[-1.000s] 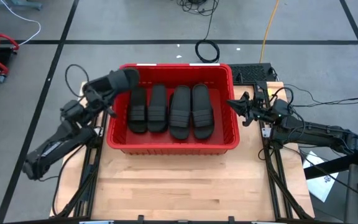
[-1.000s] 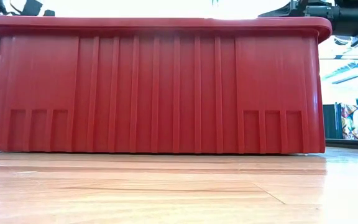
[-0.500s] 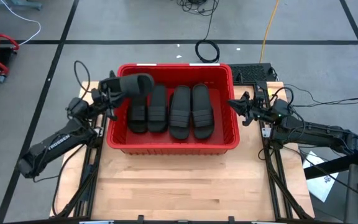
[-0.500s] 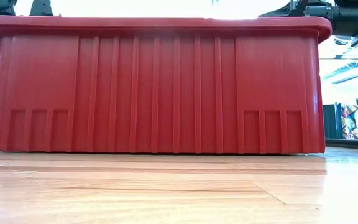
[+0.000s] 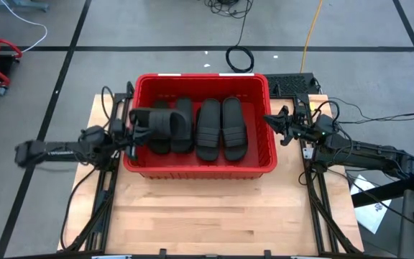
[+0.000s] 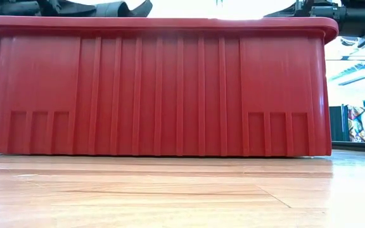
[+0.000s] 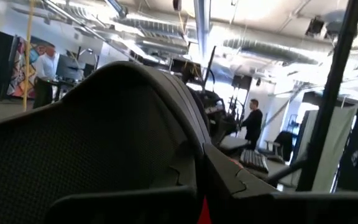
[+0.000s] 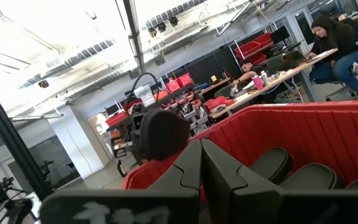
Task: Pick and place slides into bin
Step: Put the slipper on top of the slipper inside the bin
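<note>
Bin: the red plastic crate [image 5: 200, 167] stands on the wooden table [image 5: 207, 216], toward its far edge; its ribbed wall fills the low view.
Slides in bin: four black slides [image 5: 210, 129] lie side by side on the bin's floor, straps up.
Held slide: one more black slide [image 5: 165, 122] hangs crosswise just inside the bin's left wall, over the leftmost slides (it covers the lower left of the left wrist view).
Left gripper: the left gripper [image 5: 134, 128] sits at the bin's left rim, clamped tight on the held slide.
Right gripper: the right gripper [image 5: 270, 122] waits just outside the bin's right wall, fingers fully together, holding nothing.
Background: people show in the room beyond the bin.
</note>
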Controlling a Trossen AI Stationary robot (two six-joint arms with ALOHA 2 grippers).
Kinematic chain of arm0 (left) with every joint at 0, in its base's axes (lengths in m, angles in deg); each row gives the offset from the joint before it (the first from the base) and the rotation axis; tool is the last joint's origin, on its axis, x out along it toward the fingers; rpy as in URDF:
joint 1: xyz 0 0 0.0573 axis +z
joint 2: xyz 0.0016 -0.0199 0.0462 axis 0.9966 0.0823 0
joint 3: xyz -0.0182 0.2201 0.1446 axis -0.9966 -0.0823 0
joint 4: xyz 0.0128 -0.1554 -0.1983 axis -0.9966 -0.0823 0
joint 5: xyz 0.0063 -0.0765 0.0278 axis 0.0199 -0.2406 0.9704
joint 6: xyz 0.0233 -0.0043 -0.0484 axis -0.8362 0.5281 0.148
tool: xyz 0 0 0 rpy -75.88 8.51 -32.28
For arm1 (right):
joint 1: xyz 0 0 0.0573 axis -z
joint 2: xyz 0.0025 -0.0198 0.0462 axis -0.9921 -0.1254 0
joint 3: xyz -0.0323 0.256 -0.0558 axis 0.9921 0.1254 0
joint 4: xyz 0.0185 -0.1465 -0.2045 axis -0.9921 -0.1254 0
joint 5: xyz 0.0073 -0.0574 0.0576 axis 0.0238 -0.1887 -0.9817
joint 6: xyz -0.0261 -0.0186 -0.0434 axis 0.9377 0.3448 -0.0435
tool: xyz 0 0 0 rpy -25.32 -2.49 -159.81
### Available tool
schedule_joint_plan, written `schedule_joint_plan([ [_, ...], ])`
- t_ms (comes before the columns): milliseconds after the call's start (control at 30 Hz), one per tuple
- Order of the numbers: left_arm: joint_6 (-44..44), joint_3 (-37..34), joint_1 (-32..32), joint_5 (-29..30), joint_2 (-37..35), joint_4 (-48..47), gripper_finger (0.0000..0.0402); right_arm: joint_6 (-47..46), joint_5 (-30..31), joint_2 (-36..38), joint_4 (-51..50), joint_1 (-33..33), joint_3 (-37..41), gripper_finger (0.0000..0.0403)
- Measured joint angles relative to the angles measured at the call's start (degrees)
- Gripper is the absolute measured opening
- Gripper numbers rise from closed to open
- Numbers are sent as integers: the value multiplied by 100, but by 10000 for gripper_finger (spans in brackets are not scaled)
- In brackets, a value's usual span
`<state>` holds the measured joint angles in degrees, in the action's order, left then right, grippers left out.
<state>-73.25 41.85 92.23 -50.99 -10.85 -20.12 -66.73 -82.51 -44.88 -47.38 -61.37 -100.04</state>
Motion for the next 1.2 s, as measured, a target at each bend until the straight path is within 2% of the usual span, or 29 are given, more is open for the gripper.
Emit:
schedule_joint_plan([
  [100,-421,11,-846,909,0,-156,0,5,-1,-2,0,0,0,0],
  [200,-694,296,-1208,1502,0,-686,0,5,-3,-2,0,0,0,0],
  [267,-547,754,-1214,1647,-4,-1660,0,6,-25,0,2,0,0,0],
  [367,-232,1724,-1212,1621,117,-3969,0,-4,-28,0,4,0,0,0],
  [533,-219,3338,-1212,1249,626,-6834,0,73,-30,0,2,0,0,0],
  [733,-687,4563,-960,609,1093,-8499,0,298,-46,0,-5,2,0,0],
  [967,-1658,4924,-213,-1034,1845,-9516,0,421,-50,-2,-34,2,0,0],
  [1200,-3295,4924,798,-1982,2564,-9657,0,377,-205,-1,-26,1,0,0],
])
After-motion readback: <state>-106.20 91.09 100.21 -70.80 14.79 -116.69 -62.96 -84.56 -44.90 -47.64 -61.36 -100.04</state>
